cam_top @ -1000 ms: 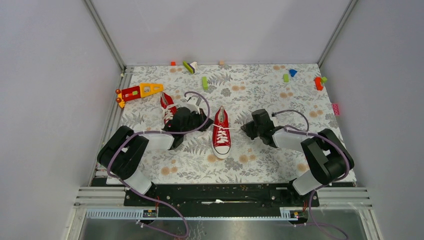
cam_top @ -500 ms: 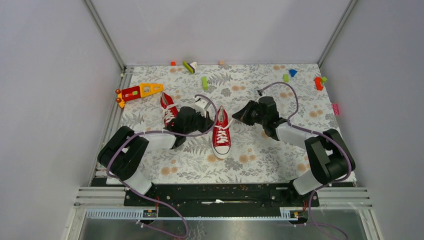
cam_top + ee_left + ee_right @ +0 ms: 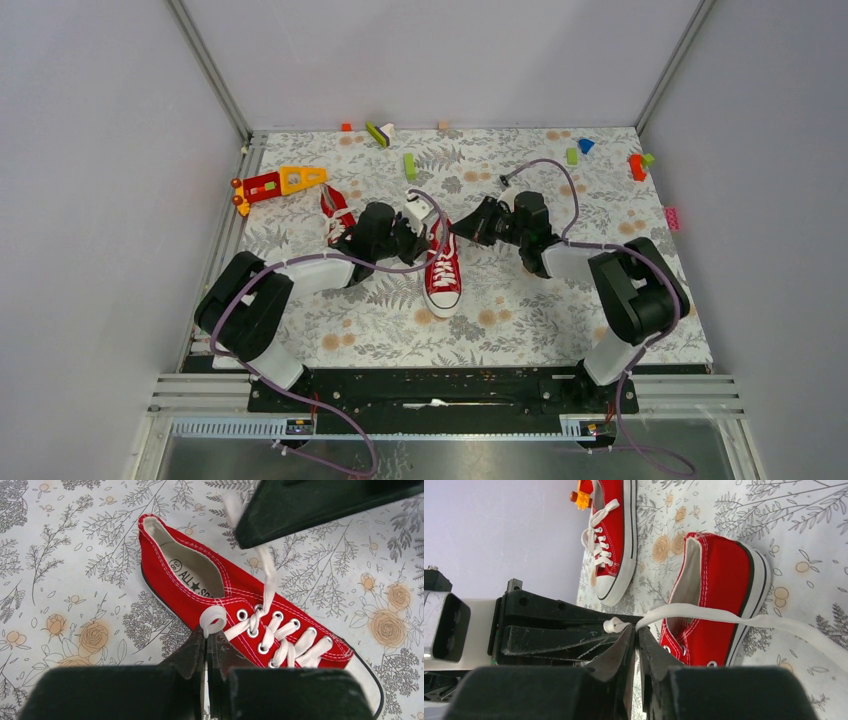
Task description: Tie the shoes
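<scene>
Floral-print table (image 3: 540, 320), scattered load
Second shoe (image 3: 335, 212) lies left of the middle shoe (image 3: 443, 275); toy piece (image 3: 280, 183) and blocks (image 3: 409, 166) behind it.

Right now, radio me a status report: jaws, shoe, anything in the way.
Left jaws shut on loop. Right jaws pinching lace. Shoe upright, untied. Other shoe off left; blocks far back.

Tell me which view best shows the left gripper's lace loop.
Left wrist: lace loop sharp at the left gripper tips, beside the shoe. Right wrist shows it tiny; top external cannot resolve it.
</scene>
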`<action>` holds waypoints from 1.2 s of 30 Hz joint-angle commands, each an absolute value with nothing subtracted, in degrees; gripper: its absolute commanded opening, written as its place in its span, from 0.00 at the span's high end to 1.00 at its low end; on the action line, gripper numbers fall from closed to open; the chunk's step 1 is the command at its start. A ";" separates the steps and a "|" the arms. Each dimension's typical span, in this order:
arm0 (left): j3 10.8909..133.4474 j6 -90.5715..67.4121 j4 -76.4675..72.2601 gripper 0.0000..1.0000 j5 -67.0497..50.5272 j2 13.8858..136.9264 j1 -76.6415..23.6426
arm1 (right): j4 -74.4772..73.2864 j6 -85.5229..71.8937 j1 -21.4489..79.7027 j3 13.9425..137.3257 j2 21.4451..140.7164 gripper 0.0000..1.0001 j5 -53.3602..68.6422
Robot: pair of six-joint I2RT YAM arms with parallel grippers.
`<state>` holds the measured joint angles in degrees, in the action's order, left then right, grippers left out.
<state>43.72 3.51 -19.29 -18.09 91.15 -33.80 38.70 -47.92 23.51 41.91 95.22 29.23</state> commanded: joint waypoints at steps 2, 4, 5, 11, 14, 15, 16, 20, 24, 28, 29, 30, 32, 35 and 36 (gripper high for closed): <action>44.90 6.61 -21.32 1.00 -22.07 89.77 -34.10 | 56.64 -55.26 22.00 40.81 100.66 0.81 34.71; 44.82 5.88 -21.27 1.00 -22.69 89.61 -34.10 | 57.17 -55.73 21.76 40.42 101.52 0.80 34.99; 44.95 5.50 -21.35 1.00 -23.06 89.60 -34.10 | 57.20 -55.60 21.73 40.06 101.57 0.79 34.81; 46.92 7.03 -18.61 1.00 -23.06 90.15 -34.57 | 57.15 -55.69 21.62 39.73 101.13 0.74 35.23; 48.46 8.94 -16.09 1.00 -22.12 90.36 -34.95 | 57.06 -55.70 21.62 39.68 100.90 0.68 35.72; 49.31 9.64 -14.89 1.00 -21.92 90.69 -35.05 | 57.27 -55.79 21.62 39.79 100.90 0.68 36.00; 50.84 10.31 -12.67 1.00 -21.79 91.09 -35.19 | 57.37 -55.93 21.62 39.93 101.02 0.67 36.37; 54.15 11.74 -8.76 1.00 -21.23 92.85 -35.71 | 58.13 -56.42 21.62 40.07 101.64 0.62 37.44; 55.91 11.69 -7.50 1.00 -21.34 94.39 -36.01 | 60.75 -57.72 21.62 39.96 102.73 0.59 38.41; 57.84 11.86 -5.82 1.00 -21.02 95.80 -36.42 | 62.15 -58.66 21.62 39.95 103.26 0.57 38.76; 58.17 11.94 -5.42 1.00 -21.07 96.06 -36.47 | 62.33 -58.75 21.62 39.94 103.27 0.56 38.69; 58.52 11.95 -5.17 1.00 -20.89 96.25 -36.55 | 62.39 -58.79 21.62 39.95 103.26 0.55 38.74; 58.98 12.03 -4.80 1.00 -20.69 96.64 -36.70 | 62.12 -58.73 21.62 40.16 103.44 0.54 38.84; 59.59 12.13 -4.36 1.00 -20.72 97.09 -37.03 | 61.62 -58.75 21.63 40.35 103.91 0.54 38.93; 59.78 12.25 -4.21 1.00 -20.73 97.19 -37.13 | 61.61 -58.79 21.62 40.45 104.09 0.54 38.93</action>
<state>56.77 10.96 -3.88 -20.78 96.66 -36.47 58.43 -58.57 21.85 39.59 103.28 37.32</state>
